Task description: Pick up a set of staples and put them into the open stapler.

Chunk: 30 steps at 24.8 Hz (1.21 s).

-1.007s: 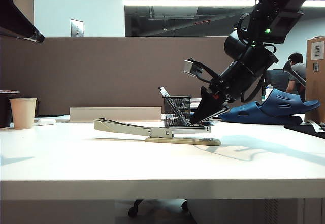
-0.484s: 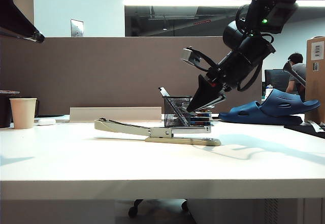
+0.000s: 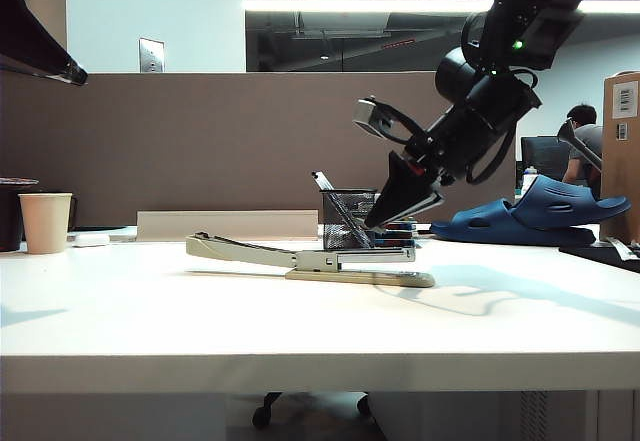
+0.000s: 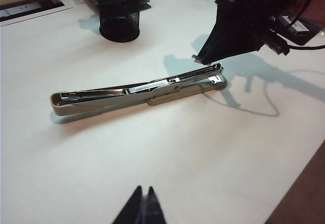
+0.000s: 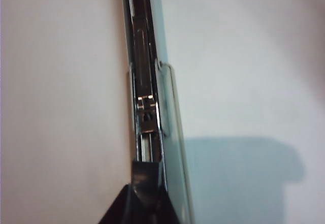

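The left gripper (image 4: 142, 203) sits lowest and nearest in its own wrist view, jaws pressed together on nothing. It is held well back from the work, most likely to keep clear and give its camera a view of the whole job.

Ahead of those jaws, well apart from them, the stapler (image 4: 137, 89) lies flat on the white surface (image 4: 203, 158). Its long axis runs crosswise to them. The slim arm is swung open and points away from the right gripper, so the silver magazine channel is bare from above.

Beyond the stapler's base end hangs the right gripper (image 4: 200, 59), tilted nose-down, tips just above the magazine and not touching it. Its jaws are nearly closed, pinching a small silvery sliver that I take for the set of staples (image 4: 195, 58), though it is too small to be sure. In the right wrist view the channel runs straight out from the jaw tips, so the strip seems lined up lengthwise with it, ready to drop in.

Farthest, past both jaws, stands the black mesh pen holder (image 4: 119, 10).
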{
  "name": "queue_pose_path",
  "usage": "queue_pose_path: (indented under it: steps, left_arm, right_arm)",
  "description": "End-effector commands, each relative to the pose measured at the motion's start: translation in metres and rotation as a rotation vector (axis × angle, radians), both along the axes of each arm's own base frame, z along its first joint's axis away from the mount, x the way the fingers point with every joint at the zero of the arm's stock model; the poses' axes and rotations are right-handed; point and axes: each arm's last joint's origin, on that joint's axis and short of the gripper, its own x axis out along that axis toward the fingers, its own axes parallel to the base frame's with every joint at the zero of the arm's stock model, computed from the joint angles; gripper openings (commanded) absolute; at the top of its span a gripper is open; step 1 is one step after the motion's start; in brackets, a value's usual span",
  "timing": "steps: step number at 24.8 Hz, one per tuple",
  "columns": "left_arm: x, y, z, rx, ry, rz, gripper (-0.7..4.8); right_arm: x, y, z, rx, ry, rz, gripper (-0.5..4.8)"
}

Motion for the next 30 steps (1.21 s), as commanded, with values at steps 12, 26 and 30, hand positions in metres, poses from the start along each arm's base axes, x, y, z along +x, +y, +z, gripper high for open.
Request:
queue_pose_path:
  steps: [12,26,30]
  left_arm:
    - [-0.0003,-0.0001,0.0013,0.000,-0.006,-0.007,-0.02]
    - [-0.0006,-0.0001,0.0009,0.018,-0.017,-0.016,-0.02]
    - [-0.0006,-0.0001,0.0009,0.018,-0.017,-0.016,-0.02]
  right_arm:
    - [0.0036,0.0033,-0.0115,-0.013,0.012,-0.002,0.20]
    - [0.0024,0.0049,-0.0055,-0.007,-0.005,0.003,0.20]
    - [0.0028,0.0049,-0.0054,-0.009,-0.010,0.002,0.20]
